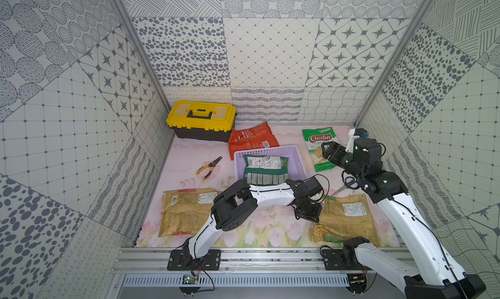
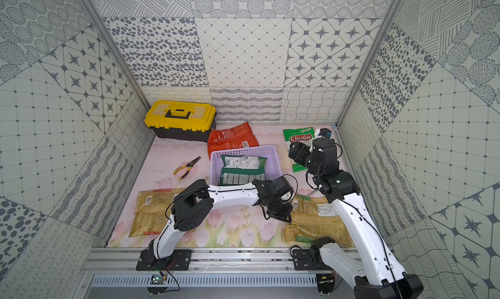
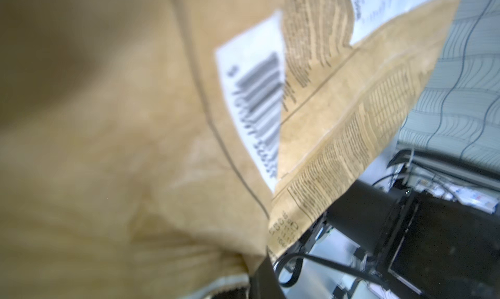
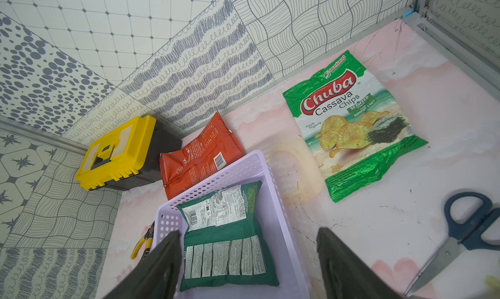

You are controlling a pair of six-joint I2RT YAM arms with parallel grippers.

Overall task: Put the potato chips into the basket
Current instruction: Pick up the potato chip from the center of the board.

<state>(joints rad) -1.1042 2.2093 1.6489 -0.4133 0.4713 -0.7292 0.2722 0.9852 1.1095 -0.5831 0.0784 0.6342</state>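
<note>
At the front left corner of the tabletop the left tan-gold bag lies flat, its right edge hidden under the left arm. A yellow-and-black toolbox sits shut in the far left corner, and yellow-handled pliers lie between it and the basket. The orange-red bag lies at the far edge, touching the basket's far wall. The lavender basket stands mid-tabletop with the dark green bag inside it, label side up. In both top views the left arm crosses just in front of the basket and covers its near rim. The left gripper points down at the left edge of the right tan-gold bag, closed on that edge; the left wrist view is filled by the bag's crumpled tan back and barcode. This bag lies at the front right corner, its near edge under the right arm. Scissors lie beyond it near the right edge, partly hidden by that arm. The Chuba bag lies face up toward the far right corner. The right gripper hangs over its near part, fingers spread wide, holding nothing.
</note>
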